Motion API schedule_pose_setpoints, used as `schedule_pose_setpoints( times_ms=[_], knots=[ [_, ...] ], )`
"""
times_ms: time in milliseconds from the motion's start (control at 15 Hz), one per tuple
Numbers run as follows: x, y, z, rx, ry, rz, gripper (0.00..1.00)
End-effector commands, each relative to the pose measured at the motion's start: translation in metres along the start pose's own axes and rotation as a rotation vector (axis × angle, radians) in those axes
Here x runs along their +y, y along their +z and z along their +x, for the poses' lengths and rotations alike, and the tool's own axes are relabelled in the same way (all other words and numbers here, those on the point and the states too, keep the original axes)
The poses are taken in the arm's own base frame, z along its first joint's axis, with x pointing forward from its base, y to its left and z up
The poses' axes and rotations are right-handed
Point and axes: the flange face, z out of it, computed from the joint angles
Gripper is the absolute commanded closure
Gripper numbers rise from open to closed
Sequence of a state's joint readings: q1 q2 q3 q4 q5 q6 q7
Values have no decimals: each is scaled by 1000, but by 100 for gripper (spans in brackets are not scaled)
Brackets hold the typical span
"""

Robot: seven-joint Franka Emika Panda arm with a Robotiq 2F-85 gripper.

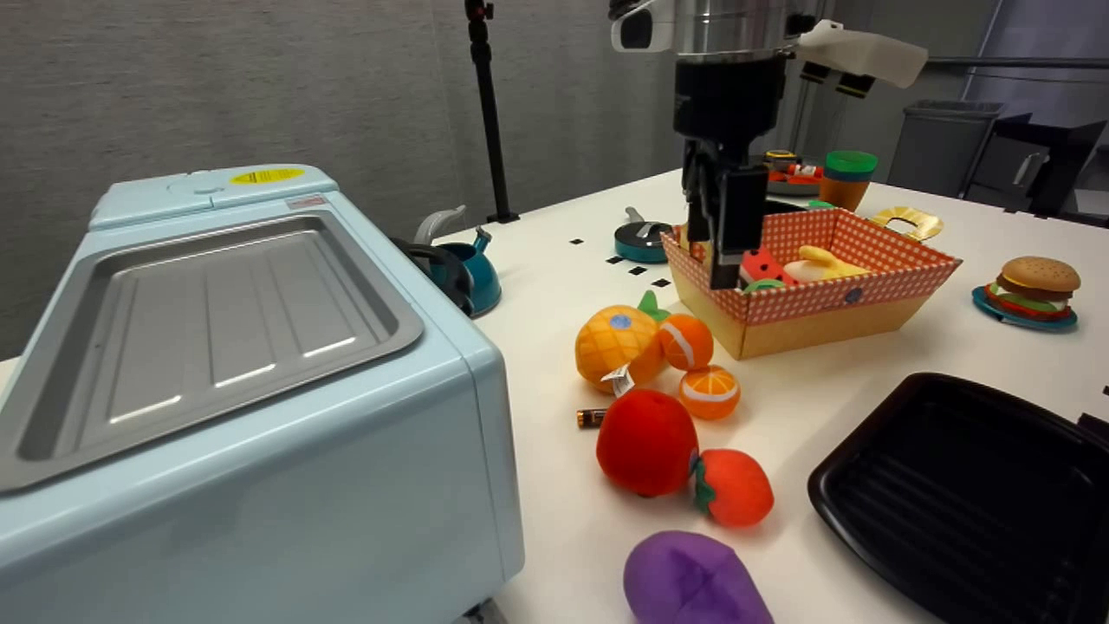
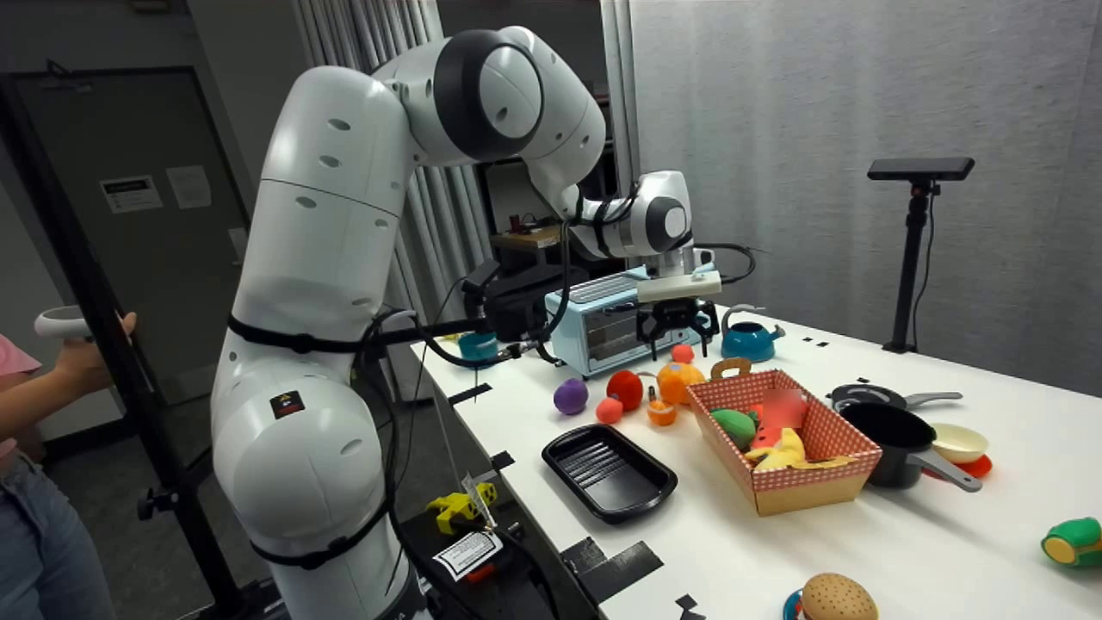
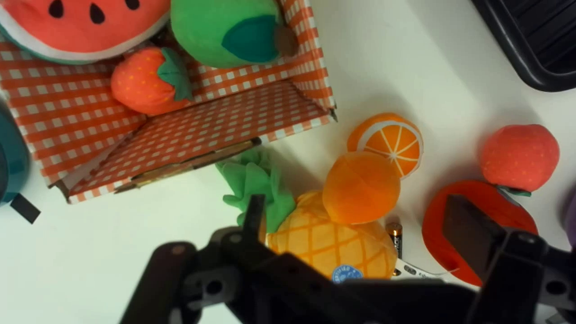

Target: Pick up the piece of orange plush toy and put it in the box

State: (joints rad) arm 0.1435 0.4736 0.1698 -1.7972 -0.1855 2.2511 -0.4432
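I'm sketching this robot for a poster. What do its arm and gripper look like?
The arm is white, with smooth rounded segments and dark rings. Black straps circle it, black cables run along it, and a small dark label marks it low down. Past a silvery collar, the gripper is black with two blocky fingers.

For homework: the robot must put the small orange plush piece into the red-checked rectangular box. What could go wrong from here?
In the wrist view, the small orange plush piece overlaps the round yellow-orange plush pineapple, so the open black gripper might pinch both.
The red plush watermelon slice in the red-checked rectangular box might deflect the piece when dropped.
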Motion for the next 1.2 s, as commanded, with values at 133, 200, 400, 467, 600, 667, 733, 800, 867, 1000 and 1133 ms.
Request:
schedule_pose_setpoints(
  times_ms=[133,200,400,467,600,667,733,800,867,1000,1133],
  knots=[
    [19,18,4,28,-24,56,0],
    [19,20,6,28,-33,62,0],
    [18,29,13,37,-49,95,0],
    [16,33,15,35,-55,103,0],
    [16,41,16,28,-56,119,0],
    [17,46,16,23,-50,128,0],
    [18,50,15,21,-44,136,0],
    [20,54,14,20,-37,144,0],
    [22,58,13,17,-30,149,0],
    [27,66,12,13,-16,162,0],
    [30,71,11,12,-6,172,0]
  ],
)
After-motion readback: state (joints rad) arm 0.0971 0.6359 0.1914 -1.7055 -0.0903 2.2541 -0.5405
